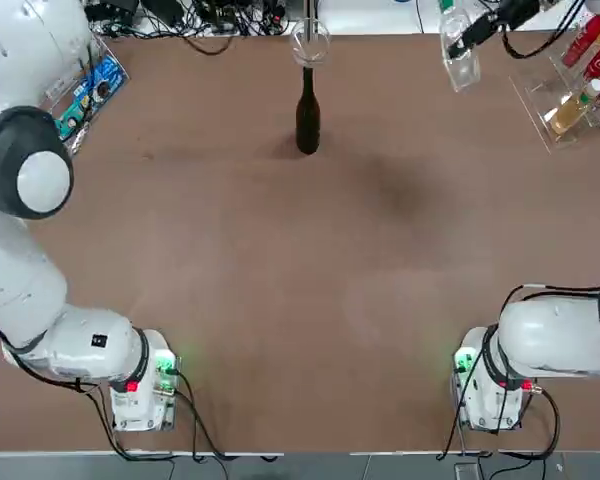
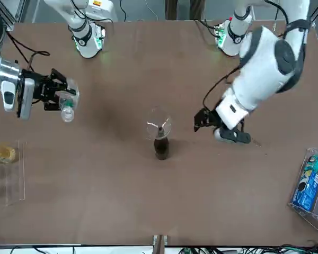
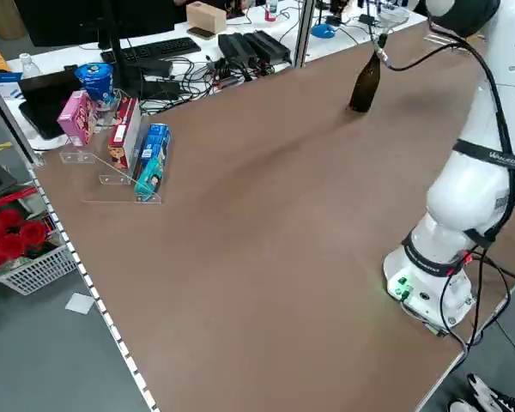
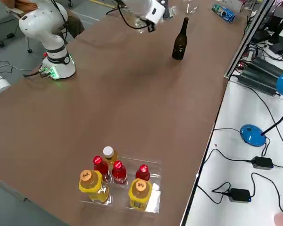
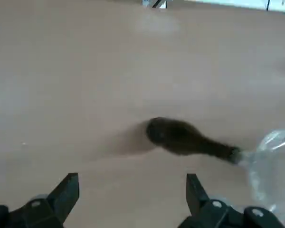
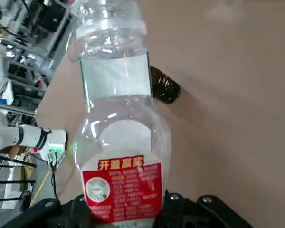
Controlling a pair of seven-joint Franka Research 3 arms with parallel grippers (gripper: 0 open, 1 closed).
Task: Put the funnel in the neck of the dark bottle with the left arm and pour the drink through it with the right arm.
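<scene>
brown tabletop (image 1: 280, 300) runs from the two arm bases out to the far edge, bare across its middle. further out, the dark bottle (image 2: 161, 146) stands upright toward the far side, and the funnel (image 2: 159, 126) sits in its neck, a clear bowl over the mouth. the left gripper (image 2: 203, 119) hangs just beside the bottle, apart from the funnel, its fingers (image 5: 66, 190) spread wide with nothing between them. well off to the other side, the right gripper (image 2: 57, 94) is clamped on the drink (image 2: 67, 107), a clear plastic bottle held off the table with no cap showing on its neck. at the far right corner a clear rack (image 1: 550, 110) holds red and yellowish bottles; at the far left another stand (image 3: 112, 176) holds boxed goods.
</scene>
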